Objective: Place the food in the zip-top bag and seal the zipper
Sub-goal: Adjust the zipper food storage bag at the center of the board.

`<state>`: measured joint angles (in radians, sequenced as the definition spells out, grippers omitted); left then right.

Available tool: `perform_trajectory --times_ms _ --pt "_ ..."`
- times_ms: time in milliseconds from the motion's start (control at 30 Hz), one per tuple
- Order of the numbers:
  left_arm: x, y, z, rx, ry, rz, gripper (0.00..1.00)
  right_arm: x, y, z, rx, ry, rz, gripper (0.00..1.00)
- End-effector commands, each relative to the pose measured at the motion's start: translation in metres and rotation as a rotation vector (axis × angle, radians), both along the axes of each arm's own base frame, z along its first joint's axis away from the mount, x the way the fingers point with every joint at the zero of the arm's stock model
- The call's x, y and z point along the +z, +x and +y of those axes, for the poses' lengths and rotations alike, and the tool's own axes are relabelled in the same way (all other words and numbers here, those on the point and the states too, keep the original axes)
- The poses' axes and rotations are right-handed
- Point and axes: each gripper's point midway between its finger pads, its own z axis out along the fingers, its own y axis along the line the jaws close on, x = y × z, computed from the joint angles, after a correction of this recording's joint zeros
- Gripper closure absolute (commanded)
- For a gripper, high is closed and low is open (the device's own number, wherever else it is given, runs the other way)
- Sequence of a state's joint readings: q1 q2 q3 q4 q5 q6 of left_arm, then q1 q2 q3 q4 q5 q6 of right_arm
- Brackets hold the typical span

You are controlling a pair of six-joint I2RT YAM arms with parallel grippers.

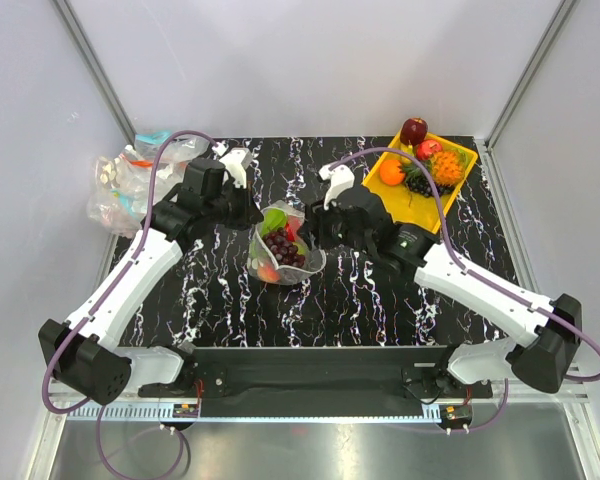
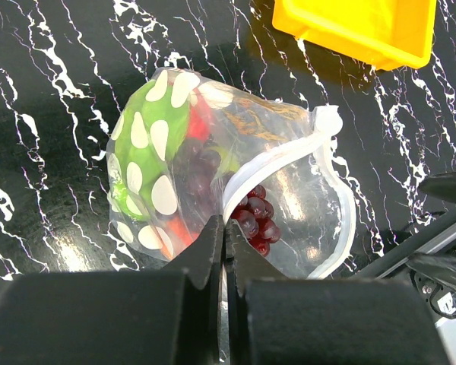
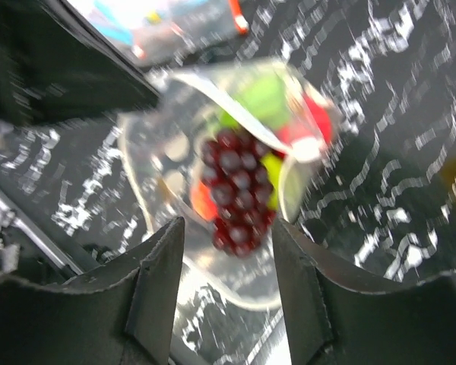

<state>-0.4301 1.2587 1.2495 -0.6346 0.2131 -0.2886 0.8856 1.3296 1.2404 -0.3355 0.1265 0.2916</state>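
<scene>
Bag [image 2: 235, 129] is soft, slippery, sagging with fruit [image 2: 254, 220]. Your left claw [image 2: 224, 232] pinches its rim, bottom centre. Right claw [image 3: 226, 228] is spread; take the zipper [image 2: 348, 220] at right.

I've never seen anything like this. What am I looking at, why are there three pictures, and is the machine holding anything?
These are two robot arms bolted to the near edge of a black marbled table. The wide picture comes from a fixed camera above and behind them; the other two come from a small camera on each wrist, so each arm's own fingers show. In the middle sits a clear zip-top bag already holding dark red grapes and other toy fruit, its mouth open. The left hand is pinched shut on the bag's edge. The right hand is open and holds nothing. At the back right is a yellow tray with more fruit; at the back left, a heap of other bags.
</scene>
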Motion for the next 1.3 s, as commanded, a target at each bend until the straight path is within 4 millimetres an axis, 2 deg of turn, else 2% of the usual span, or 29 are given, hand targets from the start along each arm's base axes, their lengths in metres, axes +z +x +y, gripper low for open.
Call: perform_trajectory --times_ms 0,200,433,567,600,700,800,900,967,1000,1100,1267 --pt "0.010 0.007 0.001 0.011 -0.017 -0.044 1.00 -0.026 -0.009 -0.020 -0.056 -0.084 0.071 0.44" --pt "0.011 0.006 0.002 0.007 -0.016 -0.049 1.00 -0.069 -0.014 -0.021 -0.074 -0.114 0.156 0.44" --pt "0.010 0.007 0.002 0.011 -0.012 -0.051 1.00 -0.100 -0.006 -0.017 -0.164 -0.120 0.231 0.47" --pt "0.009 0.008 0.003 0.012 -0.008 -0.054 1.00 -0.104 -0.003 -0.013 -0.186 -0.117 0.258 0.58" --pt "0.009 0.007 0.002 0.010 -0.007 -0.055 1.00 -0.104 -0.003 -0.012 -0.186 -0.117 0.260 0.71" --pt "0.009 0.007 0.001 0.001 -0.008 -0.054 1.00 -0.091 -0.003 -0.009 -0.177 -0.079 0.247 1.00" --pt "0.011 0.007 -0.003 -0.019 -0.025 -0.058 1.00 -0.065 -0.001 -0.007 -0.177 -0.038 0.212 1.00" --pt "0.016 0.001 -0.014 -0.060 -0.050 -0.053 1.00 -0.048 0.001 -0.008 -0.187 -0.024 0.204 1.00" --pt "0.018 -0.009 -0.028 -0.106 -0.057 -0.032 1.00 -0.031 0.004 -0.004 -0.182 0.001 0.190 1.00" --pt "0.027 -0.012 -0.034 -0.118 -0.064 -0.042 1.00 -0.020 0.006 0.000 -0.178 0.020 0.177 1.00" --pt "0.042 -0.026 -0.050 -0.146 -0.069 -0.053 1.00 -0.003 0.007 0.005 -0.170 0.060 0.166 1.00" --pt "0.047 -0.050 -0.065 -0.199 -0.126 0.017 1.00 0.017 0.003 0.010 -0.149 0.146 0.163 1.00"
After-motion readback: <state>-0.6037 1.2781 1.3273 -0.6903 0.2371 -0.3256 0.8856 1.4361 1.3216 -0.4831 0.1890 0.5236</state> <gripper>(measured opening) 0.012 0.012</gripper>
